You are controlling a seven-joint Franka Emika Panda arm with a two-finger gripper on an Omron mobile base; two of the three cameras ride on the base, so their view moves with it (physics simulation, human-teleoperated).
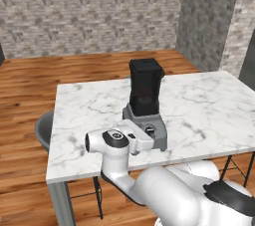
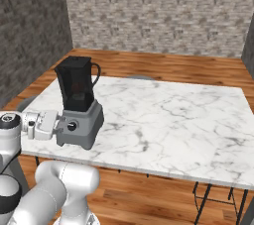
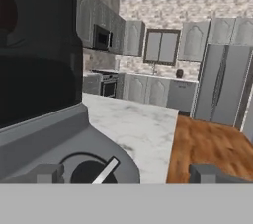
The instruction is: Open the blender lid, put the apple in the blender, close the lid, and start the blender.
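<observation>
White marble table (image 1: 209, 105) (grey stools (image 1: 44, 129) alongside) on wooden floor (image 1: 25, 85)

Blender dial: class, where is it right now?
The round black dial sits on the grey wedge-shaped blender base, near the marble table's front-left edge, directly before the claw.

There is 1 blender (image 1: 145, 101) on 1 white marble table (image 1: 209, 110). The blender has 1 round dial (image 2: 72, 126) and 1 black lid (image 1: 144, 62) on top. Something red shows inside the jar; it looks like 1 apple (image 2: 76, 87). At least 2 grey stools sit beside the table. Far off stands 1 fridge (image 3: 222, 90).
</observation>
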